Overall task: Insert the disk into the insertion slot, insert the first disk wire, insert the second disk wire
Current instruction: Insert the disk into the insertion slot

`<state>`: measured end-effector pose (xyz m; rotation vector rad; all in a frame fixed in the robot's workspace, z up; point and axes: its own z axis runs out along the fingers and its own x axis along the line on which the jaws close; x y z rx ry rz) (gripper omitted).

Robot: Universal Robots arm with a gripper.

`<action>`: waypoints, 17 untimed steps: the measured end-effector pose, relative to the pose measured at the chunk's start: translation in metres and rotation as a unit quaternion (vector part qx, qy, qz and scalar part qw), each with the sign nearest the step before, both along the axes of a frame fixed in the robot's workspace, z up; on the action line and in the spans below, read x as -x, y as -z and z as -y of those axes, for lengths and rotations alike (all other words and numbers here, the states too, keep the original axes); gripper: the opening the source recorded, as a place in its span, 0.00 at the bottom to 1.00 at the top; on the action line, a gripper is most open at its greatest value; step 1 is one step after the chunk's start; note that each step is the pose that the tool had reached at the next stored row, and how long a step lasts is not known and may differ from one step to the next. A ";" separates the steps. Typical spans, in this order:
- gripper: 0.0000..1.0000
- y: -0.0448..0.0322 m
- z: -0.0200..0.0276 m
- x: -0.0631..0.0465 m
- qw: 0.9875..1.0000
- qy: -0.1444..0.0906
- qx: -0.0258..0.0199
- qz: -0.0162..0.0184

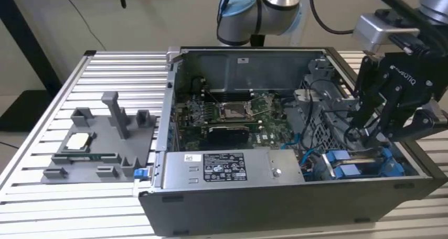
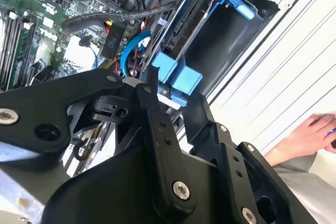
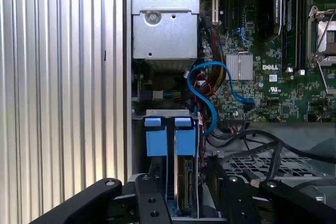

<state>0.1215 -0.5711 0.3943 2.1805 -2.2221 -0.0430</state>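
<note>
- Open dark grey tower computer case [image 1: 294, 213] lies on its side on the ribbed aluminium bench [image 1: 42, 207]. The black two-fingered claw [image 1: 368, 144] reaches down into the case's near corner, at the exterior view's right.
- Silver-grey hard disk in a bright blue plastic carrier [image 3: 185, 182] stands on edge inside the grey metal drive-cage bay with blue guides [image 1: 392, 168]. Judgement: seated or close to it. The claw hides how deep it sits.
- Key relation: the disk lies directly below the claw, between its two sides. Its long axis runs down into the bay, in line with the claw's reach.
- Two square blue carrier tabs [image 3: 156, 137] sit side by side just past the fingertips.
- Claw state: the black fingers [image 3: 152, 203] stand apart, one on each side of the disk's exposed end. Cannot tell whether the pads press on the carrier. Nothing hangs lifted in the grip.
- Thin blue data cable [image 3: 210, 95] loops loose between the bay and the green motherboard [image 3: 273, 77], near the disk. Its ends are not traceable, and no wire can be seen plugged into the disk.
- Grey labelled power-supply box [image 1: 224, 168] sits along the near wall, toward the exterior view's left of the bay.
- A person's hand [image 2: 315, 135] is outside the case, well apart from the claw.
</note>
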 end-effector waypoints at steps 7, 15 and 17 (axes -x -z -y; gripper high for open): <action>0.47 -0.0109 -0.0081 0.001 1.000 0.002 0.000 0.001; 0.47 -0.0106 -0.0258 0.001 1.000 0.004 0.000 0.001; 0.47 -0.0100 -0.0275 0.001 1.000 0.005 -0.001 0.001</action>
